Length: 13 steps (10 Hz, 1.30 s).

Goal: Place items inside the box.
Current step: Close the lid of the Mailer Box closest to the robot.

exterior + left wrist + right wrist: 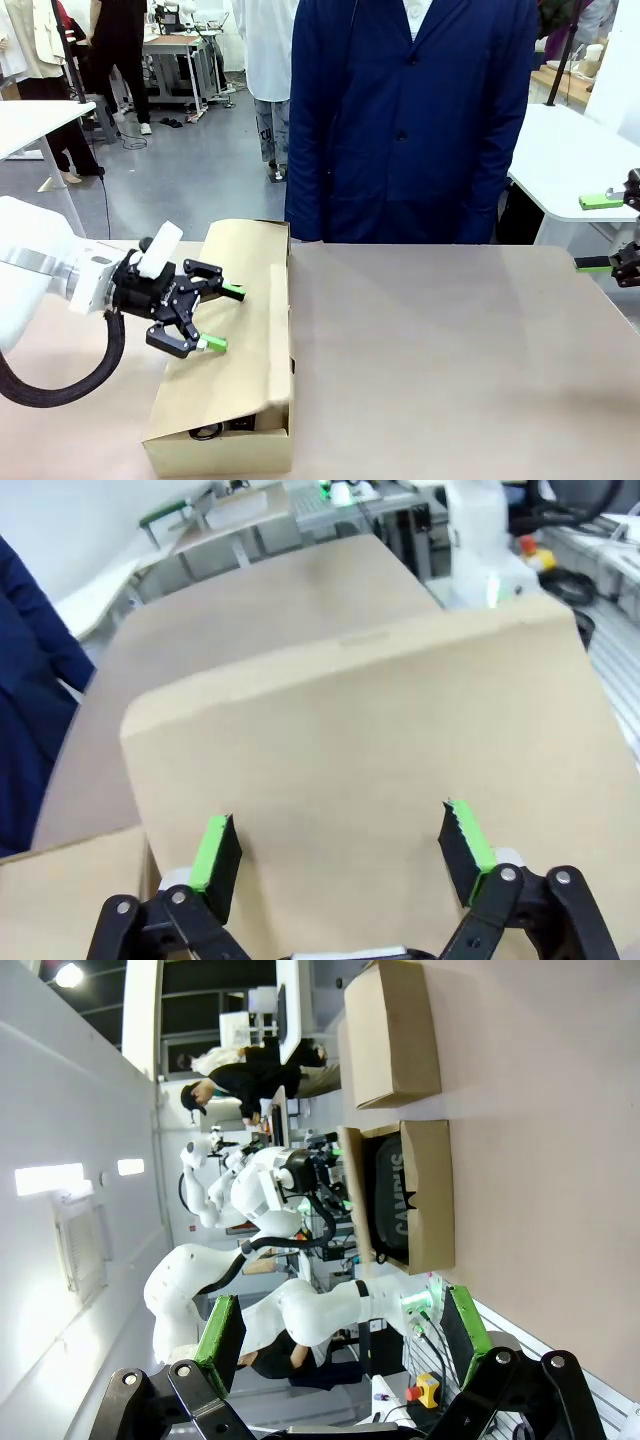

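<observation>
Tan table point(450, 350): two brown cardboard boxes point(235, 330), contents mostly hidden by flap.
Left gripper point(222, 318) released over one; right gripper point(598, 233) released, cut off at edge.

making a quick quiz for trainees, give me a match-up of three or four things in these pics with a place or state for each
Things:
1. left gripper
2. right gripper
3. cardboard box
4. person in navy coat

Places or states:
A. at the table's right edge, open
B. standing at the far side of the table
C. over the box flap, open
D. on the table's left part, flap nearly down

Pairs: 1-C, 2-A, 3-D, 4-B
</observation>
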Each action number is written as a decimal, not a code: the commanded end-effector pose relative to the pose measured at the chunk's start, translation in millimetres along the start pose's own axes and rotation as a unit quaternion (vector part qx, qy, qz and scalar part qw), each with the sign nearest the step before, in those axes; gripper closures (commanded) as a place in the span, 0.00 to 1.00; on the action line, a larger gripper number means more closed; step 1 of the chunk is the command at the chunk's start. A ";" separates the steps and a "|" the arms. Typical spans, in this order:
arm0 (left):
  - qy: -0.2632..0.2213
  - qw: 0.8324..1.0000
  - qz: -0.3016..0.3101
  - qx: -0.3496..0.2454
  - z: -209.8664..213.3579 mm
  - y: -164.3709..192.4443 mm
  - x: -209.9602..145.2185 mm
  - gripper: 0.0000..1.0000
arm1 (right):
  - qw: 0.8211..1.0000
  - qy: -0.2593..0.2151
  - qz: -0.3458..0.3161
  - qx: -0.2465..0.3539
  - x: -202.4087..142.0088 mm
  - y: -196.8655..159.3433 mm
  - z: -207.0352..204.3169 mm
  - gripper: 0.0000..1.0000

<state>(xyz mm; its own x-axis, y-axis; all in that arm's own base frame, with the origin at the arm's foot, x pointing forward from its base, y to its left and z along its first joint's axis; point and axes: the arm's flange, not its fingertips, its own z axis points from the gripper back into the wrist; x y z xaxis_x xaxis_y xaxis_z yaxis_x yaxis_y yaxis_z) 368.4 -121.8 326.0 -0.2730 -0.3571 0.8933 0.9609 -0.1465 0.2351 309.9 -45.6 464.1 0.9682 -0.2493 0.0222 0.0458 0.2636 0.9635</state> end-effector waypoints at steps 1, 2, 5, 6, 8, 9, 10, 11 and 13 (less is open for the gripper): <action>0.035 0.999 -0.037 -0.003 -4.6 -113.6 0.0 0.00 | 1.000 0.001 0.002 0.002 -1.4 -0.1 2.3 0.00; 0.044 0.998 -0.036 -0.010 -6.9 -113.6 -3.2 0.00 | 1.000 0.001 0.002 0.002 -1.4 -0.1 2.3 0.00; 0.070 0.997 -0.022 -0.016 -13.1 -107.6 -12.3 0.00 | 1.000 0.001 0.002 0.002 -1.4 -0.1 2.3 0.00; 0.080 0.996 -0.019 -0.020 -14.8 -107.1 -15.6 0.00 | 1.000 0.001 0.002 0.002 -1.4 -0.1 2.3 0.00; 0.068 0.998 -0.014 -0.009 -9.4 -101.6 -8.1 0.00 | 1.000 0.001 0.002 0.002 -1.4 -0.1 2.3 0.00; 0.050 0.999 -0.009 0.005 -0.6 -96.2 -0.3 0.00 | 1.000 0.001 0.002 0.002 -1.4 -0.1 2.3 0.00; 0.024 1.000 0.005 0.012 13.5 -91.0 10.6 0.00 | 1.000 0.001 0.002 0.002 -1.4 -0.1 2.3 0.00; 0.002 0.999 0.043 0.017 30.6 -84.3 22.6 0.00 | 1.000 0.001 0.002 0.002 -1.4 -0.1 2.3 0.00; -0.023 0.982 0.185 0.016 77.7 -67.9 41.7 0.00 | 1.000 0.001 0.002 0.002 -1.4 -0.1 2.3 0.00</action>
<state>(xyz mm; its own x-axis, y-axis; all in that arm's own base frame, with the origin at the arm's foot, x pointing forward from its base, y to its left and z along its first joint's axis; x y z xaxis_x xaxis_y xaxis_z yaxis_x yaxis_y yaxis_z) 374.0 -80.1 355.4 -0.0590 -0.3633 0.9298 0.9979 -0.0473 0.0448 309.8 -45.6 464.1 0.9683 -0.2488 0.0219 0.0458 0.2630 0.9637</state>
